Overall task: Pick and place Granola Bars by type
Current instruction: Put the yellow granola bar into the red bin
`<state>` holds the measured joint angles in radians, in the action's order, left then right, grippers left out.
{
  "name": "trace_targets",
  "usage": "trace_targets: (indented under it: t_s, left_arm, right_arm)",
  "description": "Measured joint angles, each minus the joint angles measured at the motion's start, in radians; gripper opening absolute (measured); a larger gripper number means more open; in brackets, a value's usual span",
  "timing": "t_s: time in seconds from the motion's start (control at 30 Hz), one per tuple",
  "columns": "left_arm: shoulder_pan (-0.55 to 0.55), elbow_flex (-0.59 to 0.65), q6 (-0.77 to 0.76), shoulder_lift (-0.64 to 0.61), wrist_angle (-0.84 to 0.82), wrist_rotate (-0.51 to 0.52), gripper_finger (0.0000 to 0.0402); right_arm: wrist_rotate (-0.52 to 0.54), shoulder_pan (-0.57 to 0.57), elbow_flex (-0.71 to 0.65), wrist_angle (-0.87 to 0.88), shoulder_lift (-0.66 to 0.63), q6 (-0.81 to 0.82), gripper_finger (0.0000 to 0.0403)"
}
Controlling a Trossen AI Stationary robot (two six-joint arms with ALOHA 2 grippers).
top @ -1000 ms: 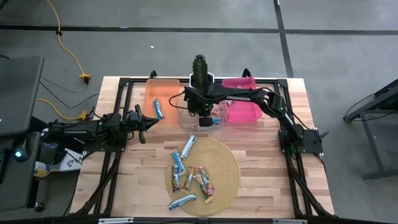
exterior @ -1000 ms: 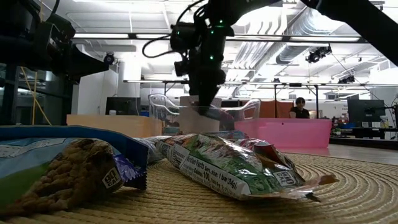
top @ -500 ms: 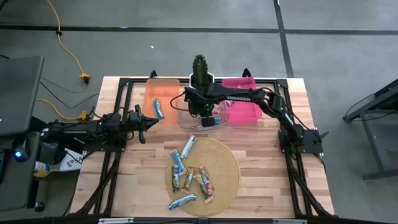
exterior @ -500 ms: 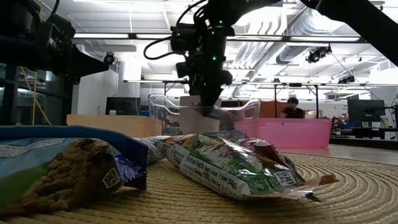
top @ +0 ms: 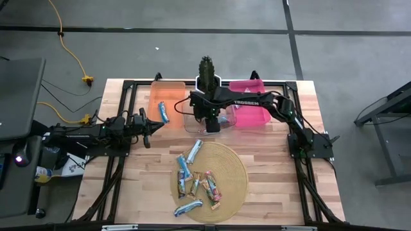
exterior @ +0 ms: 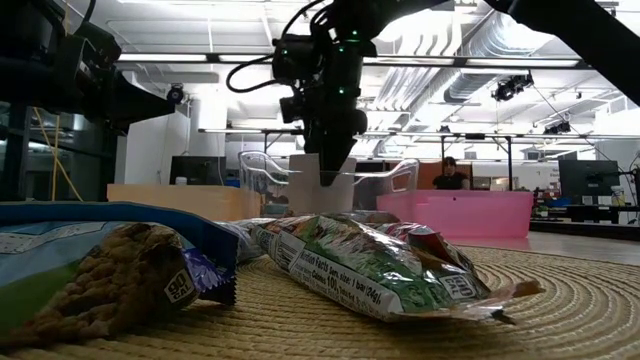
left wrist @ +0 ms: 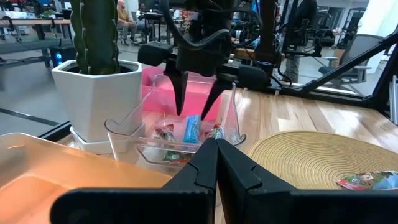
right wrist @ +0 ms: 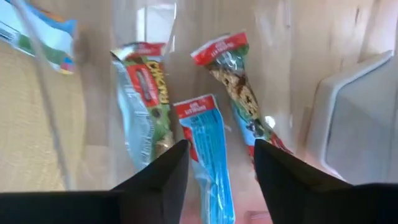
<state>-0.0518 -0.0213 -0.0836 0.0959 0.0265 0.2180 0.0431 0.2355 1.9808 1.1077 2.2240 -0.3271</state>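
A: Right claw [left wrist: 196, 99] has just sprung apart above the clear bin [top: 192, 119], and the blue-and-white bar [right wrist: 205, 155] it was carrying now lies inside, loose below the spread fingers.

B: So that bar looks sorted. Most of the Granola Bars [top: 196, 183] still sit on the woven mat [top: 234, 170], on the near side of that bin.

A: The wrist camera shows two green-and-red bars [right wrist: 146, 93] lying beside the blue one. From overhead, the arm hides part of that.

B: Left claw [top: 147, 128] waits closed, empty, beside the orange bin [top: 154, 96], which holds one blue bar [top: 164, 113].
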Motion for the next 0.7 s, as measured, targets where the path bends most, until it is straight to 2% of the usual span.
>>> trace_targets:
  t_s: [0.33, 0.53, 0.7]
  left_arm:
    - [0.0, 0.0, 0.0, 0.0, 0.0, 0.0, 0.0001]
    - [0.0, 0.0, 0.0, 0.0, 0.0, 0.0, 0.0001]
    - [0.0, 0.0, 0.0, 0.0, 0.0, 0.0, 0.0001]
  right_arm:
    - [-0.052, -0.067, 0.002, -0.092, -0.057, -0.025, 0.0212]
    - [-0.176, -0.135, 0.003, -0.136, -0.087, -0.21, 0.0216]
    - [-0.148, -0.209, 0.002, -0.144, -0.087, -0.404, 0.0217]
